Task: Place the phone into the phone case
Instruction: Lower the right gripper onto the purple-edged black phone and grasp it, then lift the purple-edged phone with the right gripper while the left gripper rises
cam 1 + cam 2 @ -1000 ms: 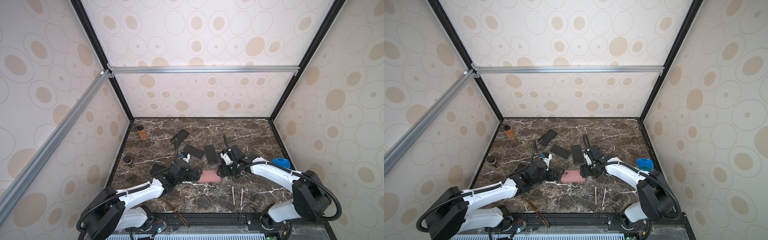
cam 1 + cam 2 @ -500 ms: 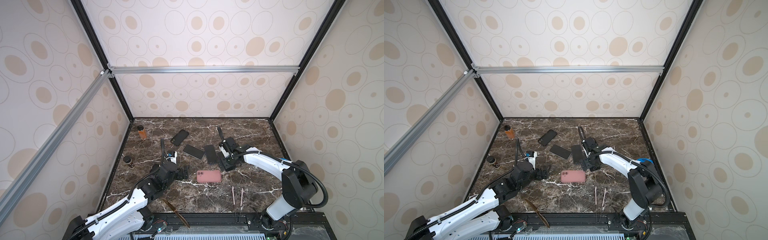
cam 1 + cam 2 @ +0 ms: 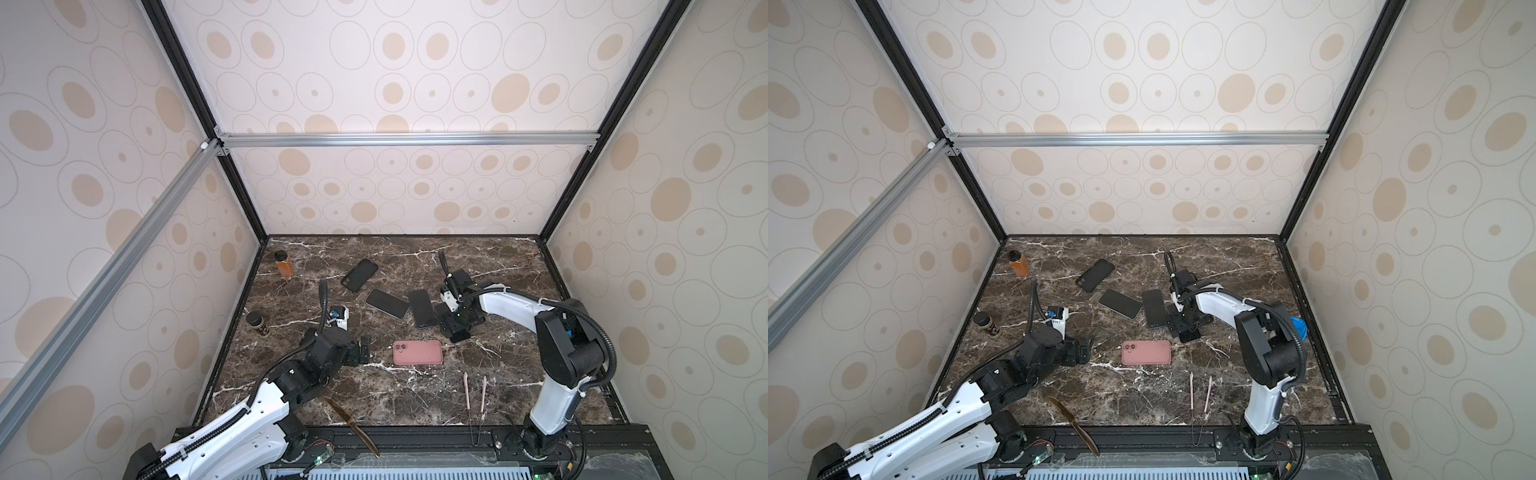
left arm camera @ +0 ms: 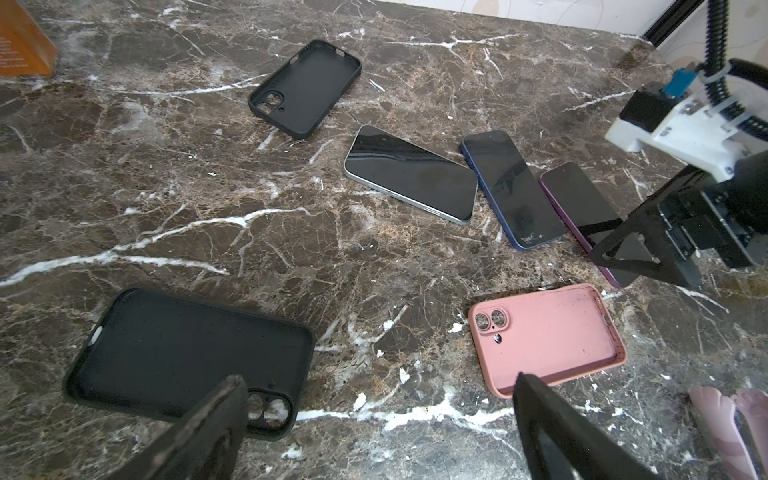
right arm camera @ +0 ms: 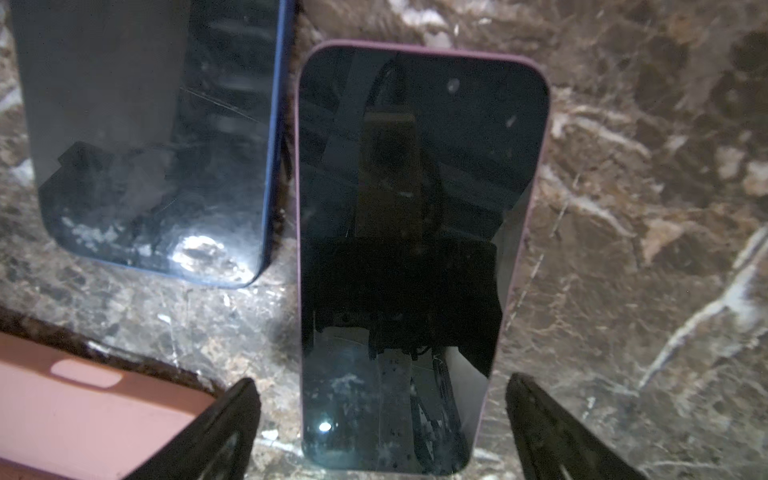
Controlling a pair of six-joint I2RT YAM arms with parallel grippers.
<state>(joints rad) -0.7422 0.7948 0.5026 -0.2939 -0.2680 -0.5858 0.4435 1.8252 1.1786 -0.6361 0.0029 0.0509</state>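
Three phones lie screen-up in a row just above the centre of the bench [image 3: 498, 374] in both top views: a silver phone [image 3: 387, 303], a blue phone [image 3: 422, 308] and, mostly hidden under the right arm, a purple phone [image 5: 415, 208]. The right fingers [image 5: 540, 424] are spread wide, one on each side of the purple phone's end nearest the pink phone case [image 3: 417, 352], with a gap to each edge and nothing pinched. The pink case lies empty, open side up, at the centre of the frame, below the phones and apart from them. The left fingers [image 4: 216, 419] are also spread and hold nothing; they sit just left of the pink case, beside a black case [image 4: 187, 357]. Another black case [image 3: 359, 275] lies to the upper left of the phones.
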